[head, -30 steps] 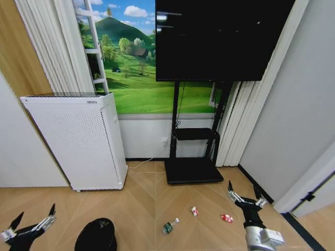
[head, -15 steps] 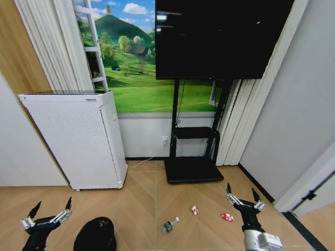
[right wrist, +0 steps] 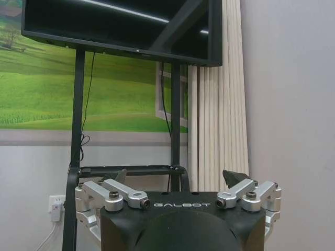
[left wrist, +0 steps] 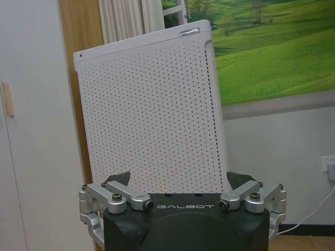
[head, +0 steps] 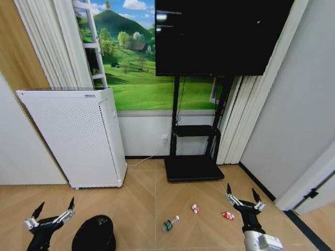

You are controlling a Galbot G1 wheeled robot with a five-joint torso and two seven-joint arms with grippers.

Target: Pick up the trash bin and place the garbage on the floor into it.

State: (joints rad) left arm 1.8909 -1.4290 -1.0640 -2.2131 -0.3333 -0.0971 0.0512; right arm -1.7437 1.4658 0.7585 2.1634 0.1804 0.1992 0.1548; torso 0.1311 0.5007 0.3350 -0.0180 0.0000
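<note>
The black round trash bin (head: 95, 234) stands on the wood floor at the lower left of the head view. My left gripper (head: 53, 210) hovers just left of it, open and holding nothing. The garbage lies on the floor to the right: a clear plastic bottle with a green label, a red-and-white wrapper (head: 195, 209) and another red-and-white wrapper (head: 227, 215). My right gripper (head: 242, 196) is open just right of that last wrapper. In the wrist views the left gripper (left wrist: 179, 180) faces the white appliance and the right gripper (right wrist: 178, 177) faces the TV stand.
A tall white perforated appliance (head: 75, 136) stands against the wall behind the bin. A black TV stand (head: 193, 167) with a large screen (head: 220, 36) stands at centre. Curtains (head: 246, 115) and a grey wall close off the right side.
My left gripper has risen and moved right, closer to the bin. The head view has shifted slightly. The right gripper has barely moved.
</note>
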